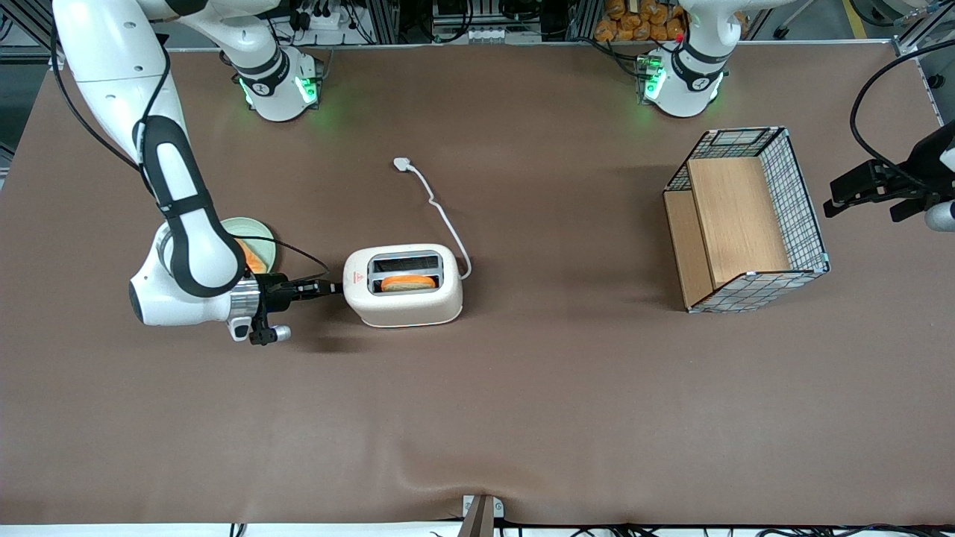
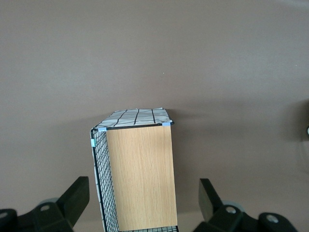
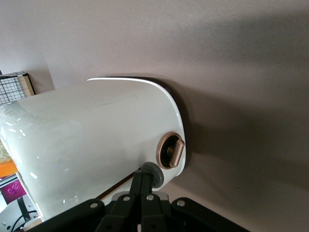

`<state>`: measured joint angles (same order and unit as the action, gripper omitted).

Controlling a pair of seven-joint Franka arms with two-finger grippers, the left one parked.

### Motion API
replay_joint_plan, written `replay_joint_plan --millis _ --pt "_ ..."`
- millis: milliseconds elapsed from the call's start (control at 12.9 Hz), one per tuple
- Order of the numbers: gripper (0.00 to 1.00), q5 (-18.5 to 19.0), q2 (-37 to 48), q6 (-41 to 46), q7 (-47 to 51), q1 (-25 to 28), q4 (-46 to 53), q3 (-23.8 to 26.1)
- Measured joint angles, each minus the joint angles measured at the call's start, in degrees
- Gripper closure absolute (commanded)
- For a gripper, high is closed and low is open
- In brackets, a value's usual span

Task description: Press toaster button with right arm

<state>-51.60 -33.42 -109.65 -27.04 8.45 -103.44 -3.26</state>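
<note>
The jaws stand together, tip against tip, and point slantwise down at the short end face of the toaster. They belong to the white jointed right arm with dark grey segments (image 1: 183,224), which reaches low over the brown surface (image 1: 477,418) at its own end of the table. Partly under the arm's wrist lies a pale green round plate (image 1: 257,237) with something orange on it.

Next comes the white rounded two-slot toaster (image 1: 403,286), near the middle of the surface. A browned slice of bread (image 1: 409,283) sits in the slot nearer to the front camera. In the right wrist view the closed tips meet the small round pale grey toaster button (image 3: 155,175) on the end face, just beside a copper-coloured round dial (image 3: 170,151); it looks as if they touch it. A white cord (image 1: 440,212) runs from the toaster to a white plug (image 1: 402,162), which lies loose, farther from the front camera.

Toward the parked arm's end stands a wire-mesh basket with wooden boards (image 1: 746,224).

I judge the toaster to be light, with a smooth, slippery shell, so it may slide on the surface under a hard push. No grasp is needed: the closed tips should press squarely on the button, not on the dial.
</note>
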Motion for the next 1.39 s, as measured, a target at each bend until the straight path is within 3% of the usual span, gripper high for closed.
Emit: replay_joint_plan --millis 542,774,929,1006,1084,1239,1394 --pt "1.00 0.9 0.0 0.2 -0.5 0.0 1.5 -0.2" --pt "1.00 6.5 1.1 1.8 1.4 -0.4 4.6 -2.5" --pt "0.25 10.3 3.1 4.4 2.1 -0.6 6.2 -4.6" --pt "0.09 11.6 4.1 5.8 2.2 -0.7 6.8 -6.1" --pt "0.00 13.0 5.1 7.0 2.2 -0.7 7.2 -7.5" --pt "0.00 15.4 6.9 7.8 2.2 -0.9 7.7 -9.5" --pt "0.00 21.2 9.4 8.0 2.2 -0.9 8.0 -10.3"
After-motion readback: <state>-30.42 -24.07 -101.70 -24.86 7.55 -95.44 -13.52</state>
